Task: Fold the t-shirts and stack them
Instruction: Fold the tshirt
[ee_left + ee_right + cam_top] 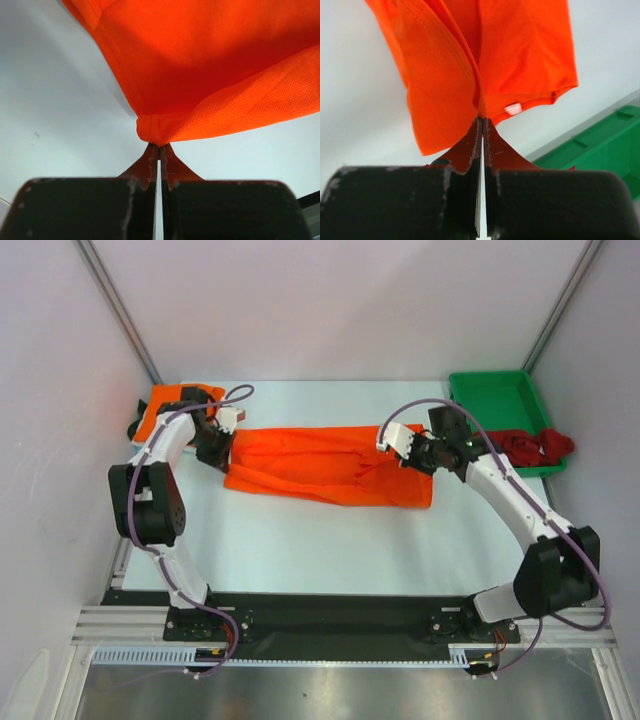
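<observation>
A bright orange t-shirt is stretched across the middle of the table between my two grippers. My left gripper is shut on its left end; in the left wrist view the gripper pinches a bunched edge of the orange cloth. My right gripper is shut on its right end; in the right wrist view the gripper pinches the cloth near a white label. A folded orange t-shirt lies at the back left. A dark red t-shirt lies crumpled at the right.
A green plastic tray stands at the back right, its corner also in the right wrist view. The dark red shirt lies in the tray. White walls with metal posts close in the table on three sides.
</observation>
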`<state>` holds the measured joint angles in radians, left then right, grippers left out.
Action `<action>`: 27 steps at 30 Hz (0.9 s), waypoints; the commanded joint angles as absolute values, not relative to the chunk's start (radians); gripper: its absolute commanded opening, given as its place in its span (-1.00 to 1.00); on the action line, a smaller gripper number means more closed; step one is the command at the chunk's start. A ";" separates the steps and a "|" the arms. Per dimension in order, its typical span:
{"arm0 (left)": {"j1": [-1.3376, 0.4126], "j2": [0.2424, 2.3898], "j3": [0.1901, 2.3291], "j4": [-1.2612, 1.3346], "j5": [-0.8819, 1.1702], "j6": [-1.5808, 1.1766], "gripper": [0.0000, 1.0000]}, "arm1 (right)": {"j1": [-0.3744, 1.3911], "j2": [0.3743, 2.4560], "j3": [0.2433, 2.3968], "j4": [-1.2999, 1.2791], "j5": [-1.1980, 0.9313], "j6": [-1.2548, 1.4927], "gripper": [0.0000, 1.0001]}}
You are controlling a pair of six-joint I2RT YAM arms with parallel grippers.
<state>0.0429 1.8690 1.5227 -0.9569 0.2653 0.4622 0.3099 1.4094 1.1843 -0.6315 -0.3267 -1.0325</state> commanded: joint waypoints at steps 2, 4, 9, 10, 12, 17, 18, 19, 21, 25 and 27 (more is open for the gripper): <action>0.035 1.951 1.650 -0.997 0.275 0.425 -0.99 | 0.261 1.526 1.348 -0.574 -0.345 -1.051 -1.00; 0.031 1.979 1.699 -1.008 0.272 0.422 -0.99 | 0.247 1.591 1.387 -0.572 -0.345 -1.065 -1.00; 0.029 2.078 1.816 -1.025 0.253 0.419 -0.99 | 0.212 1.721 1.500 -0.563 -0.345 -1.088 -1.00; 0.029 2.094 1.837 -1.031 0.244 0.419 -0.99 | 0.209 1.765 1.520 -0.564 -0.344 -1.092 -1.00; 0.029 2.131 1.903 -1.038 0.235 0.417 -0.99 | 0.206 1.816 1.577 -0.557 -0.342 -1.100 -1.00; 0.028 2.215 1.991 -1.048 0.174 0.407 -0.65 | 0.215 2.018 1.753 -0.528 -0.279 -1.036 -0.58; 0.025 2.207 1.988 -1.048 0.170 0.407 -0.55 | 0.225 2.035 1.787 -0.525 -0.234 -1.011 -0.51; 0.026 2.192 1.983 -1.048 0.178 0.411 -0.52 | 0.224 2.040 1.846 -0.522 -0.232 -0.977 -0.49; 0.026 2.117 1.942 -1.020 0.176 0.417 -0.43 | 0.216 2.011 1.867 -0.500 -0.258 -0.867 -0.41; 0.017 2.034 1.890 -1.012 0.228 0.436 0.01 | 0.230 1.944 1.803 -0.483 -0.273 -0.801 -0.22; 0.009 2.019 1.850 -1.022 0.265 0.466 0.02 | 0.238 1.921 1.741 -0.506 -0.297 -0.790 -0.21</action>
<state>0.0273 2.1212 1.8862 -1.0245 0.2005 0.4252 0.2222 2.0109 1.7733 -0.5125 -0.2707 -0.8688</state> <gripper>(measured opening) 0.507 0.391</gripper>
